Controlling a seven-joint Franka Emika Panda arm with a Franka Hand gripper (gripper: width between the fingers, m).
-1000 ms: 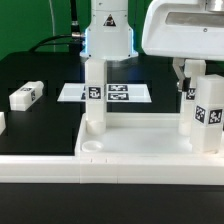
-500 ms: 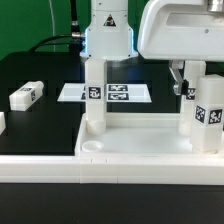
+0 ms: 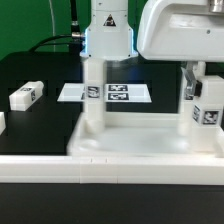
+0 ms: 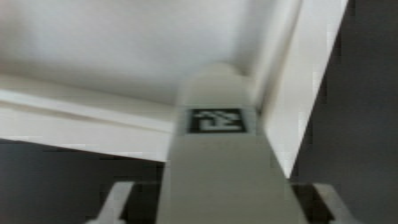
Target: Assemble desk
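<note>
The white desk top lies at the front, its image blurred. One white leg stands upright in the corner at the exterior view's left. A second tagged leg stands in the corner at the exterior view's right. My gripper is shut on it from above. In the wrist view this leg runs between my fingers down to the desk top. A loose leg lies on the black table at the exterior view's left.
The marker board lies flat behind the desk top. The end of another white part shows at the exterior view's left edge. The arm's base stands behind the marker board.
My gripper has turned with the right leg, whose tag now faces differently. The desk top has shifted a little and shows blurred.
</note>
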